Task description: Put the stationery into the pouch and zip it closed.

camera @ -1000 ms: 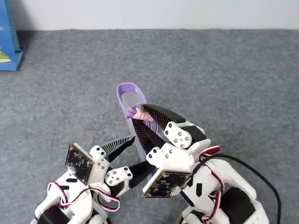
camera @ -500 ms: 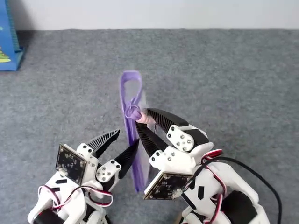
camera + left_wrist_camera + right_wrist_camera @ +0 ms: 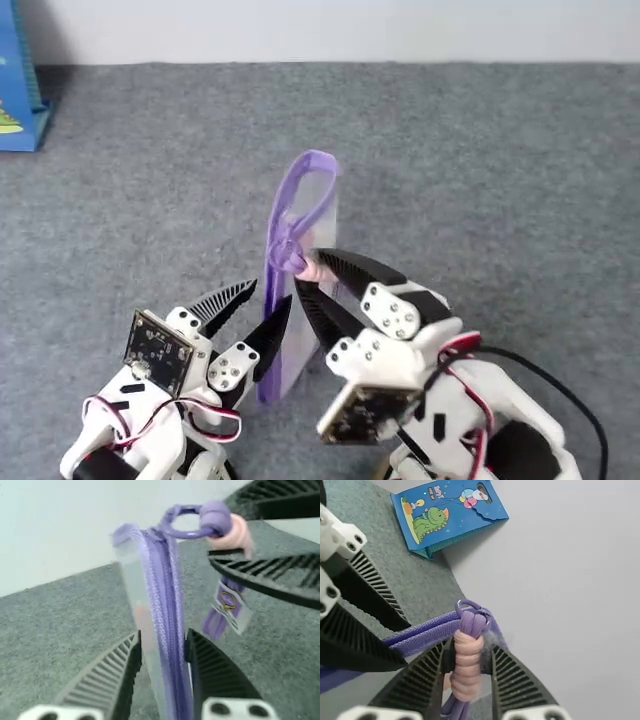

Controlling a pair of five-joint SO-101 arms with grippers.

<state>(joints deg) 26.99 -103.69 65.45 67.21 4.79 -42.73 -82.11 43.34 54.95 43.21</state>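
The right gripper (image 3: pixel 469 647) is clamping the zipper pull (image 3: pixel 222 525). The left gripper (image 3: pixel 162 637) is pinching the pouch (image 3: pixel 312 220) around the middle of its length, its long axis running away from both arms.

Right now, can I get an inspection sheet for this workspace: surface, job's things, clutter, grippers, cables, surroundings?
Surface: grey mat, flat.
Job's things: purple pouch standing on edge, tilted; zip pull near its upper end; contents too blurred to tell.
Clutter: blue box at the mat's far corner, by the wall.
Grippers: left gripper clamps the pouch's sides; right gripper pinches the zip pull.
Cables: red, white and black wires on the arms; black cable by the right arm.
Surroundings: white wall.
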